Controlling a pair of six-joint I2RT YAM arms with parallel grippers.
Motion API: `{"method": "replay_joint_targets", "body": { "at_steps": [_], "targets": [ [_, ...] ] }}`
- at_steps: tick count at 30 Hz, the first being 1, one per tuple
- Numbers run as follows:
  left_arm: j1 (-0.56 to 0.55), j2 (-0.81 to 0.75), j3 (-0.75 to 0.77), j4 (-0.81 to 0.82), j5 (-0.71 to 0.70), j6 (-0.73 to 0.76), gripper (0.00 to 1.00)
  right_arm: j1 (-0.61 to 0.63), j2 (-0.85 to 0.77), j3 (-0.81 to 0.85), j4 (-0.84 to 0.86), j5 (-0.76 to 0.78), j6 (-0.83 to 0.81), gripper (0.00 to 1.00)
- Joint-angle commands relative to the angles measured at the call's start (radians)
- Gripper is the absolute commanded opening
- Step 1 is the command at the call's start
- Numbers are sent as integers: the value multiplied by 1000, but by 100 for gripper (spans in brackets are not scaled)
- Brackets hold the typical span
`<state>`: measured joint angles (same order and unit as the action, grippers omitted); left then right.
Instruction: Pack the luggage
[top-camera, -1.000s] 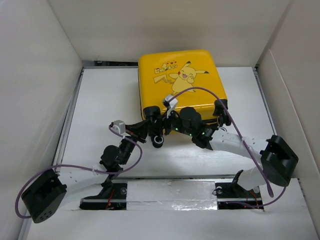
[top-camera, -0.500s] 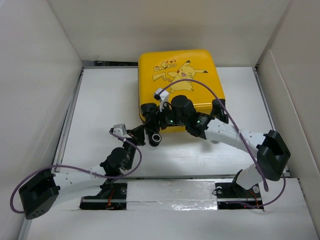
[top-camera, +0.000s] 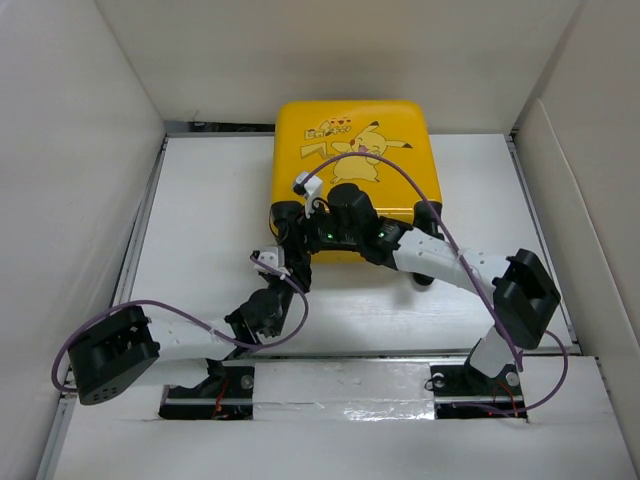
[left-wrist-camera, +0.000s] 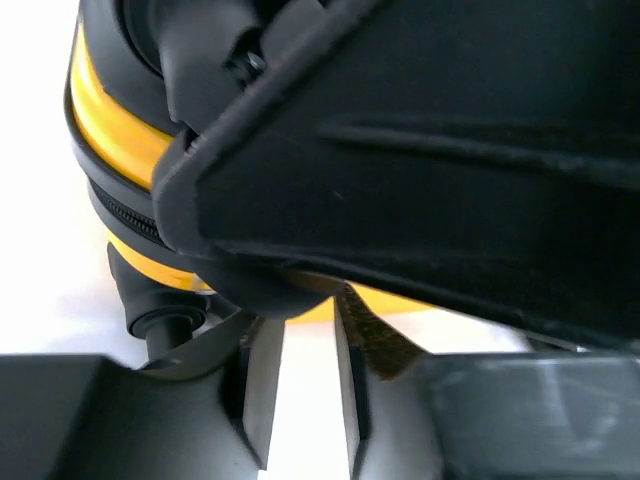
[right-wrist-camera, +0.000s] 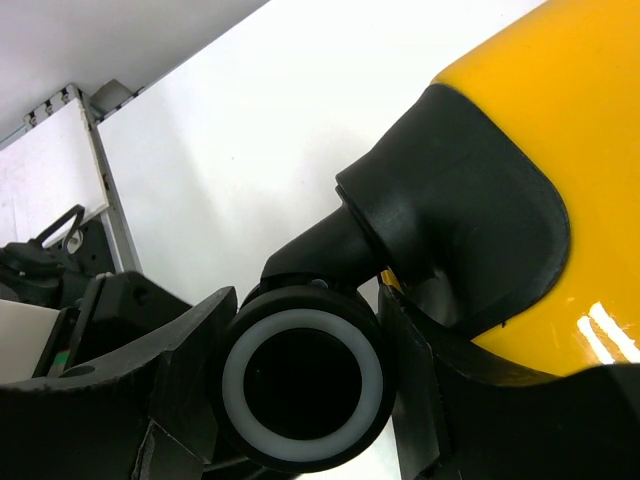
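Observation:
The yellow luggage lies flat and closed at the back middle of the table, Pikachu face up. My right gripper is at its near left corner. In the right wrist view the gripper is shut on a black wheel with a white ring, below the yellow shell. My left gripper sits just in front of that corner. In the left wrist view it has a narrow gap with only white table between the pads, under the yellow shell and the black right gripper body.
White walls enclose the table on the left, back and right. A metal rail runs along the left side. Another black wheel shows at the luggage's near right, beside the right forearm. Purple cables loop over both arms.
The right gripper is still at the luggage's near left corner, closed round the wheel. The luggage has shifted slightly left. The left arm has swung its elbow right.

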<state>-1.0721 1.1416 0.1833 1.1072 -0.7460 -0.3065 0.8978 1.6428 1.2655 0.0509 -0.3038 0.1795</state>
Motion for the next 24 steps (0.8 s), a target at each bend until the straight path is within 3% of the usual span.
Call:
{"method": "replay_joint_targets", "body": {
  "at_steps": [1,4,24],
  "targets": [
    [-5,7,42,76,-69,20,25,9,-55,124,244,-89,29,0],
    [-5,21,44,66,-102,29,28,9,-69,107,257,-83,32,0],
    [173,193,67,217,49,115,29,9,-90,54,323,-112,63,0]
  ]
}}
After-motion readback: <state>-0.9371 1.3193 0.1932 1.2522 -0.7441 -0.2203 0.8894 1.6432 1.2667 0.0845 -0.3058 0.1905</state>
